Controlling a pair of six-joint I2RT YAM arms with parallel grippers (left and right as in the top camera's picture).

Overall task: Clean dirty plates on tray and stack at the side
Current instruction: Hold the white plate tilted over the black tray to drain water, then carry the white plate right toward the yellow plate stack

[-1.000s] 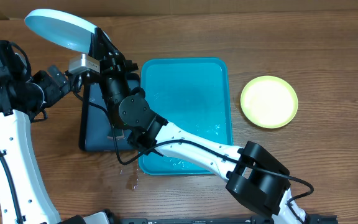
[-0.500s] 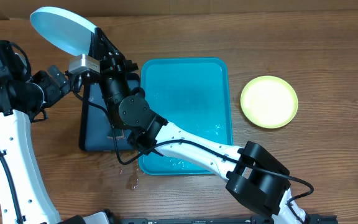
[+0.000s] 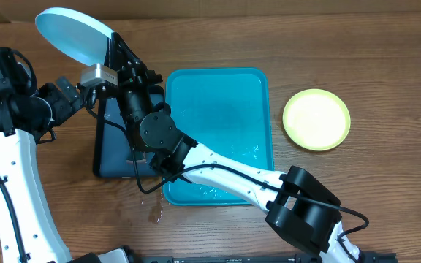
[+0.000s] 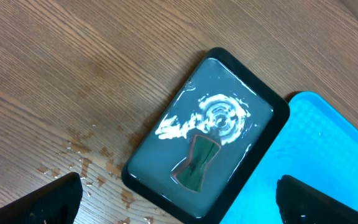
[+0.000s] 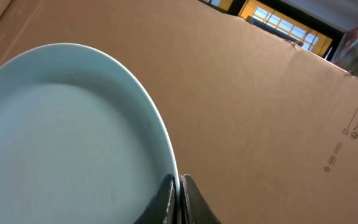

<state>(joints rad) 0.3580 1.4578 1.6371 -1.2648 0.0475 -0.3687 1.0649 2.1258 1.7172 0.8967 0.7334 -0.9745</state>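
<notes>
Pinching the round light cyan-blue plastic plate by its rim, the right fingers are holding what is probably the last one; the left fingers are hanging spread; a pale yellow-green round plastic plate is lying far aside, seemingly done.

robot test bench: wood-grain table, cardboard wall behind.
</notes>
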